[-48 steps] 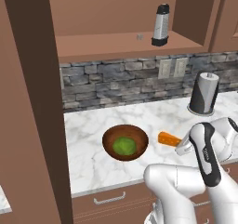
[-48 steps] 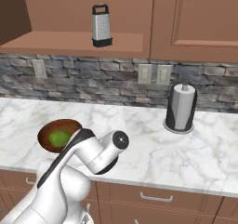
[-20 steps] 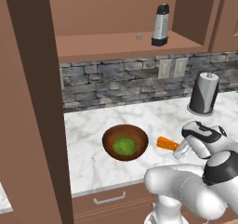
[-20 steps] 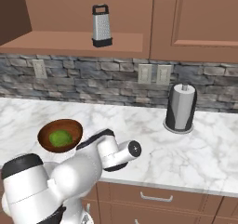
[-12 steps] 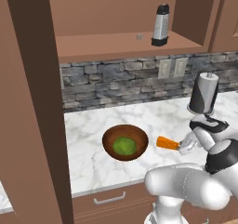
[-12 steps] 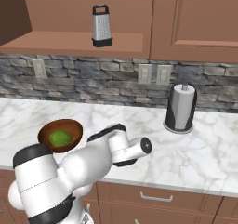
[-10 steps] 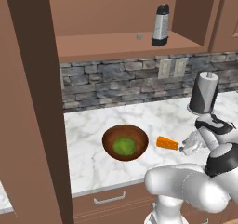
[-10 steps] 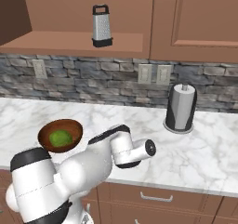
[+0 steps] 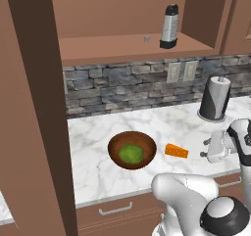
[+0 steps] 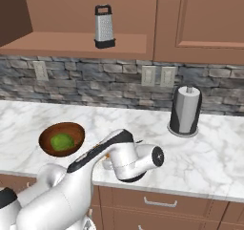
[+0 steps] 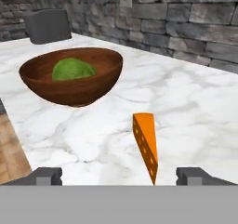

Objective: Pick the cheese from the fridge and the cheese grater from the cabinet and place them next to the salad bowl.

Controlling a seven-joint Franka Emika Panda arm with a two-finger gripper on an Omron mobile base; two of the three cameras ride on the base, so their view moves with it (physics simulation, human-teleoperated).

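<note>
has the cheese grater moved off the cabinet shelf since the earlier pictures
No. The cheese grater stands upright on the cabinet shelf, same spot against the wall outlets below.

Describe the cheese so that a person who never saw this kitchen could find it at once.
Look at the white marble counter under the open wooden cabinet. Beside the brown salad bowl with green leaves lies the cheese, apart from the bowl. It is the one small orange wedge there, with lighter spots on its side.

Salad bowl (image 9: 132,151) sits on the marble counter (image 9: 93,137), with the cheese wedge (image 9: 176,151) just to its right, apart. Paper towel holder (image 9: 215,98) stands farther right, near the stone backsplash (image 9: 117,85). Cheese grater (image 9: 169,27) stands upright on the cabinet shelf (image 9: 98,49) above.
</note>
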